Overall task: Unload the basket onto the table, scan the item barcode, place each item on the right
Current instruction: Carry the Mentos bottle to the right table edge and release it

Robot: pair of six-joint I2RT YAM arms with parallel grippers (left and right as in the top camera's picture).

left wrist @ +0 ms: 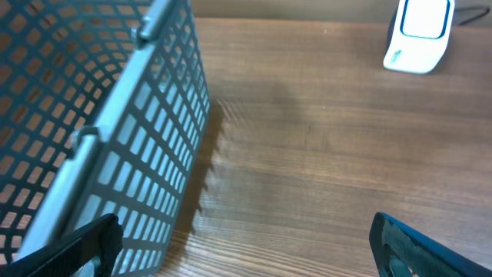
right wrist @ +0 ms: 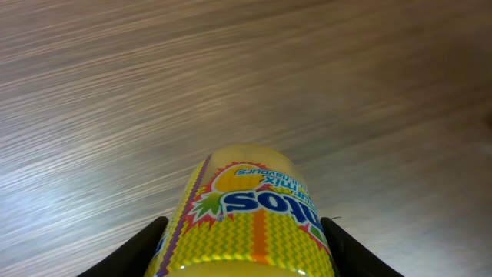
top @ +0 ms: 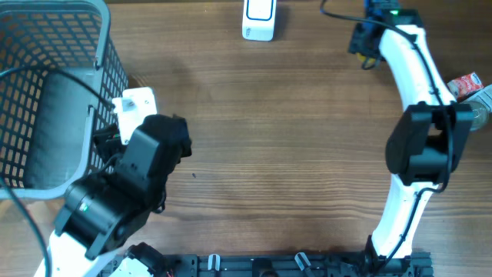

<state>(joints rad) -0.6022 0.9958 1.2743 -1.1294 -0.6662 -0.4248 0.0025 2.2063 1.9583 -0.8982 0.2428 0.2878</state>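
The wood-grain worktop point(top: 292, 138) carried a grey mesh basket point(top: 115, 69) at the left and a white scanner point(top: 259, 19) at its far edge. The right fingers point(right wrist: 350, 250) were clamped on a yellow tube point(right wrist: 254, 200), held over the worktop's right side, well apart from the scanner. The left fingers point(left wrist: 407, 246) stood spread wide beside the basket, grasping nothing.

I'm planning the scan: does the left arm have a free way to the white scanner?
Probably yes: only bare table lies between the open left gripper and the scanner; the basket stands aside.
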